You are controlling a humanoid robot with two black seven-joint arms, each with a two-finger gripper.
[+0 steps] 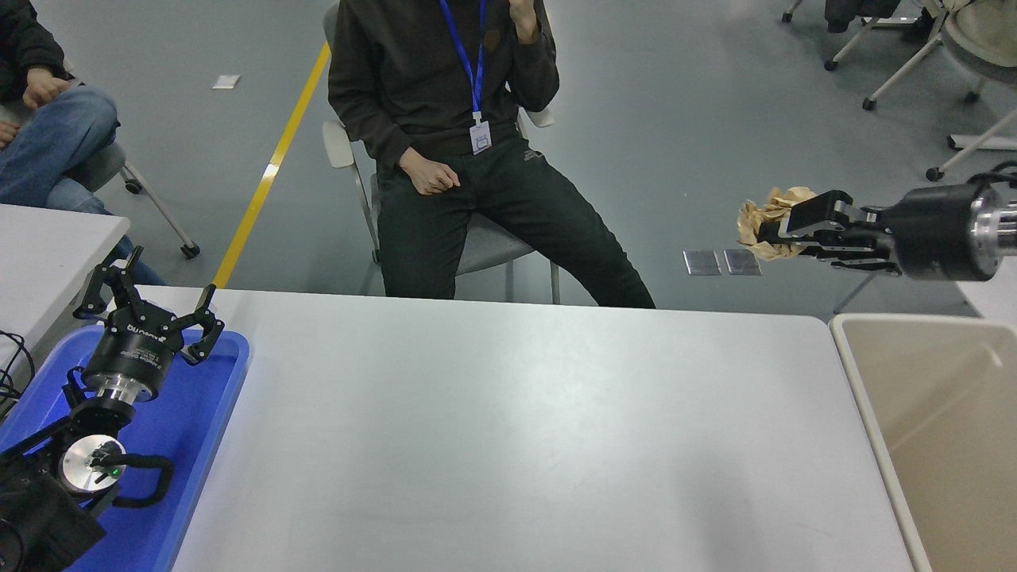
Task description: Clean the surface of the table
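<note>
I have the right gripper (783, 230) raised off to the right, jaws clamped on a crumpled wad of brown paper (764, 223). The step in hand, as I judge it, is dropping that wad into the beige bin (882, 413) that stands below the jaws and to their right. To do it well I want the wad fully over the bin's opening before I let go, because right now it hangs left of the bin, high over the table's right part; a release here would likely miss. I would bring the jaws further right, then part them cleanly, since crumpled paper can snag on a finger.

The table surface (508, 429) lies below the jaws and to their left, well apart from them. The left gripper (151, 306) sits parked far to the left over the blue tray (218, 413), jaws spread wide and holding nothing.
</note>
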